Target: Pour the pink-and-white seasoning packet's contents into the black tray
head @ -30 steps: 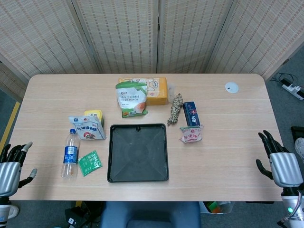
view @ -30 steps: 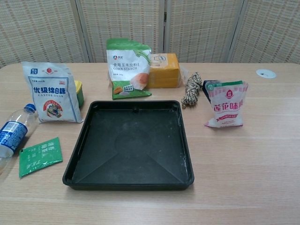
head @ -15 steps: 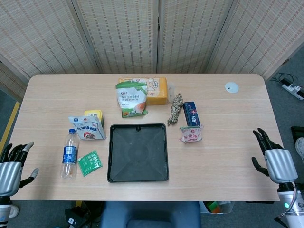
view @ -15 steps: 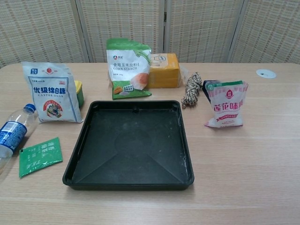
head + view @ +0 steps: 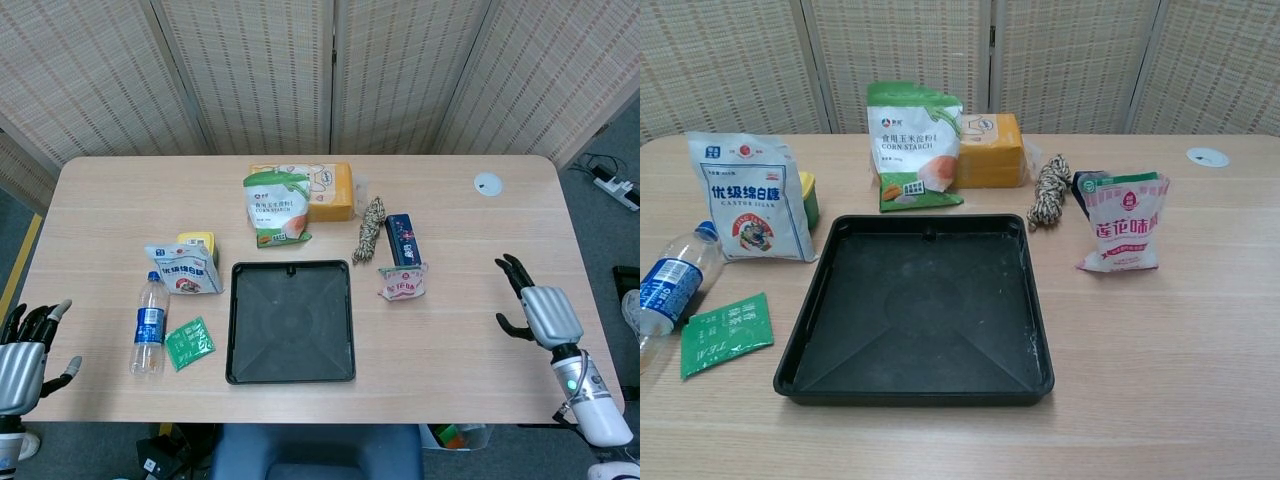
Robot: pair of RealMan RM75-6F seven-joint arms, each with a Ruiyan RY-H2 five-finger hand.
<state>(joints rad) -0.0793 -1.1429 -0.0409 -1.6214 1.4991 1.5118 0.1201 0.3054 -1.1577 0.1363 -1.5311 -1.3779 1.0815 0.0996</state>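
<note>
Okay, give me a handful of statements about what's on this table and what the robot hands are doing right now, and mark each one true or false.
1. The black tray holds powder. False: it is empty.
2. The pink-and-white seasoning packet stands right of the tray, apart from it. True.
3. The right robot hand grips the packet. False: it hovers open over bare table, well right of it.
4. The left robot hand is off the table's near-left corner, holding nothing. True.
5. The water bottle stands upright. False: it lies on its side, left of the tray.
</note>
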